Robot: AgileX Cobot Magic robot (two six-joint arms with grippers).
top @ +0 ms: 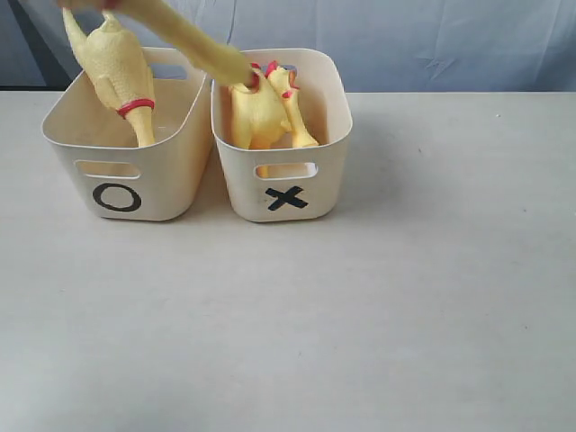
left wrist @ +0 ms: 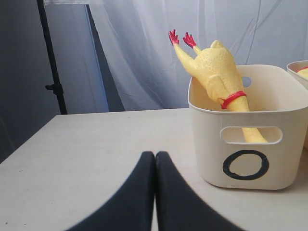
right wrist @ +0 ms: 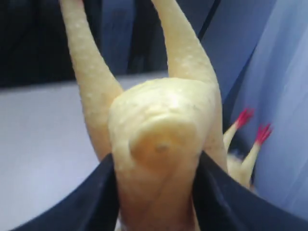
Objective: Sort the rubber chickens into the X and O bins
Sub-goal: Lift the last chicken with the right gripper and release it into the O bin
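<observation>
Right wrist view: your right gripper [right wrist: 156,197] clamps a chicken [right wrist: 161,125], neck stretched over the O bin [top: 166,193] to the X bin [top: 328,175] rim, so releasing now could land it wrong.

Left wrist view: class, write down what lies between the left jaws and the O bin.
Only bare tabletop lies between the shut left jaws and the O bin; the left wrist view shows this.

Matte black left hand [left wrist: 155,156], smooth and tapered, right hand [right wrist: 155,161] equally black, curved edges
</observation>
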